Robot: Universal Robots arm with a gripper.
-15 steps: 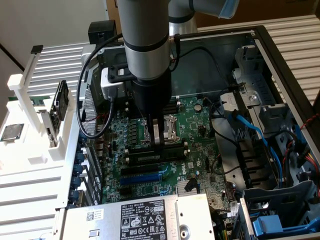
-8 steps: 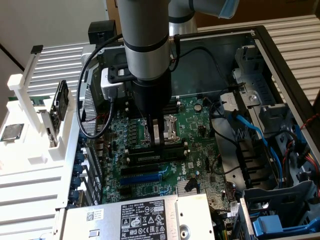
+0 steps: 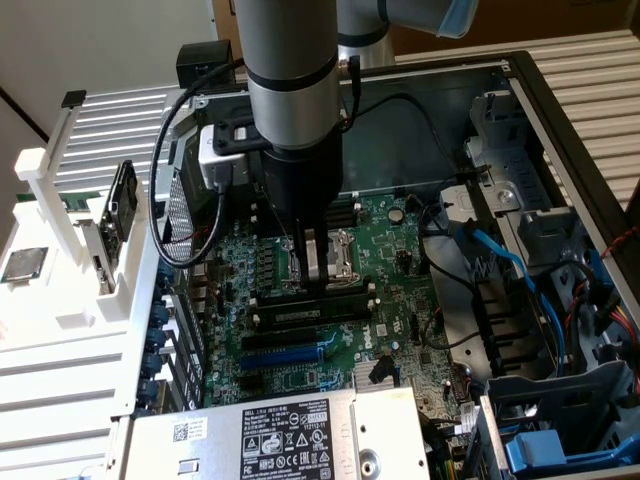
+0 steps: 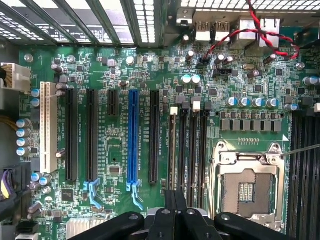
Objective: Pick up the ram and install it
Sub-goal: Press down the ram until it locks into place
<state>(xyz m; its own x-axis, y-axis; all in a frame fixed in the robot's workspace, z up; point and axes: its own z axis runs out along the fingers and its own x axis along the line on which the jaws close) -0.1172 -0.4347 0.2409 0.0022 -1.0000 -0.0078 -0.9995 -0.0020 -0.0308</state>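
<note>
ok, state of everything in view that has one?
gripper: shut, over the memory slots.
ram: apparently standing in the end memory slot; seating unclear.
CPU socket: empty, contacts exposed.
blue expansion slot: empty.
computer case: side open.

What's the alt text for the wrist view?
Looking straight down on a green motherboard inside an open computer case, with the shut gripper over the row of black memory slots. One of those slots holds a thin green RAM stick. A blue expansion slot lies beside them, an empty processor socket on the other side.
</note>
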